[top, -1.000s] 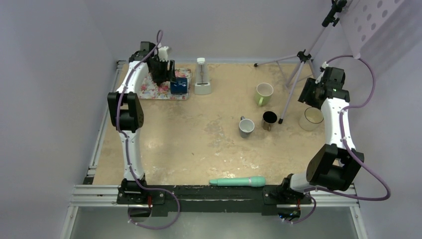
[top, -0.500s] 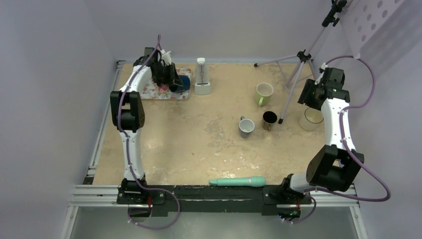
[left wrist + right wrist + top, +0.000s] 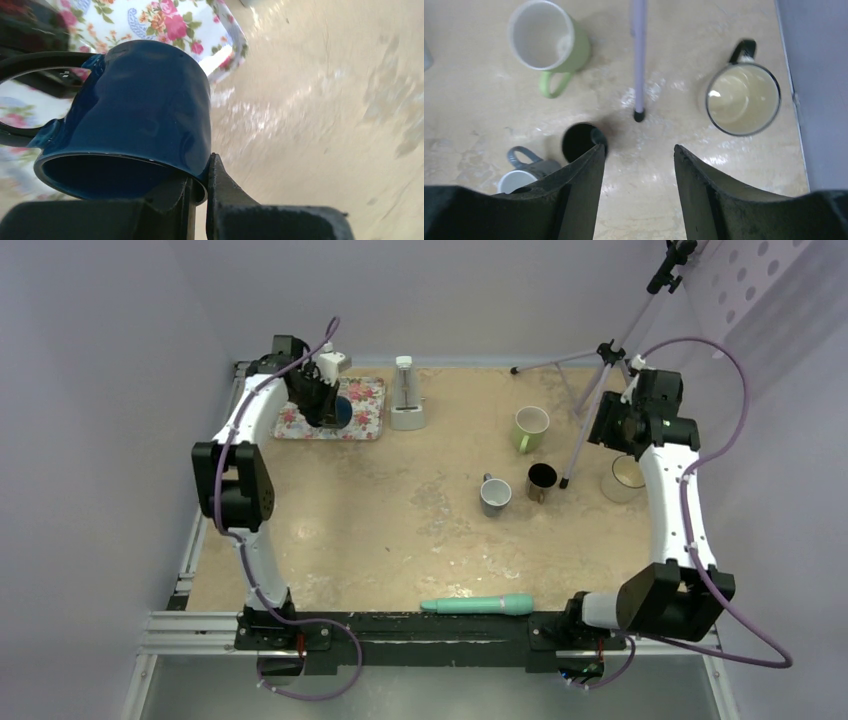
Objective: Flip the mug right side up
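grip confirmed: your left gripper (image 3: 200,175) has just clamped the rim of the dark blue ceramic mug (image 3: 145,110), at the floral tray (image 3: 367,400), eleven o'clock; righting may proceed. right gripper (image 3: 636,165) stands open.

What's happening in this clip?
The left pincer is shut on the rim of the blue mug, one finger inside and one outside, over the floral tray at the far left. The mug looks to be on its side, not yet upright. The right pincer hangs open above the other mugs, holding nothing.
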Robot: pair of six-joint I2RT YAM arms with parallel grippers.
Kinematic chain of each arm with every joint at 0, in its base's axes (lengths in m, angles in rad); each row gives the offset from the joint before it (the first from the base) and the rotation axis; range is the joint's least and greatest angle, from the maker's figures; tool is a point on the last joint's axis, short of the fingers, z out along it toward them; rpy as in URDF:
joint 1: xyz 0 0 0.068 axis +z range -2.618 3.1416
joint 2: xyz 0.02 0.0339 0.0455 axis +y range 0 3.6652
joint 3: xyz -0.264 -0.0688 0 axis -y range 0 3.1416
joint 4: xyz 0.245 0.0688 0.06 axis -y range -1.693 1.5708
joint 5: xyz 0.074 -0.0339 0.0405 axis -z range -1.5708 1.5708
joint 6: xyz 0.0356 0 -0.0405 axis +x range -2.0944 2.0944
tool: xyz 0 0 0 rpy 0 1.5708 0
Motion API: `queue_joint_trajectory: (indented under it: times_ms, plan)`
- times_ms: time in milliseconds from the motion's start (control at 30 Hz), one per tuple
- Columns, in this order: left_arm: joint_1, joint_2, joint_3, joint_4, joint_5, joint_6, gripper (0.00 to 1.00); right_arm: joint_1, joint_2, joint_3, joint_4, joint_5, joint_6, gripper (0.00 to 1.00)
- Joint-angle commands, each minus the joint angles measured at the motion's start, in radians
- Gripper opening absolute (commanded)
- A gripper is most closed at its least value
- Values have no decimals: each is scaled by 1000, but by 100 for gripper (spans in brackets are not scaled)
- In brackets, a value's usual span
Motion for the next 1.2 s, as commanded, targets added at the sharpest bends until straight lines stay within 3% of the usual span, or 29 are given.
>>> queue_joint_trajectory:
  times_ms: [0,267,400,633,733,833,1033,1167]
  plan:
    - [-4,-287,-46,-182,5,603,0,159,-40,154,-10,34,18,57]
    - [-83,-484,-88,-685,-44,1329,0,461,-5,360,22,-76,-2,60]
    - [-165,-565,-117,-778,-165,1539,0,575,111,539,5,-84,1,62]
    - [-348,-685,-250,-725,-433,1789,0,827,452,985,-162,-32,-11,65]
    - [-375,-721,-310,-642,-498,1905,0,919,563,1099,-177,-42,-7,72]
    - [-377,-748,-375,-513,-569,2005,0,990,630,1129,-159,-77,4,79]
    - [-377,-770,-468,-308,-601,2139,0,1094,677,1045,-41,-152,32,78]
    - [-376,-764,-470,-289,-587,2146,0,1110,745,1070,-50,-123,66,75]
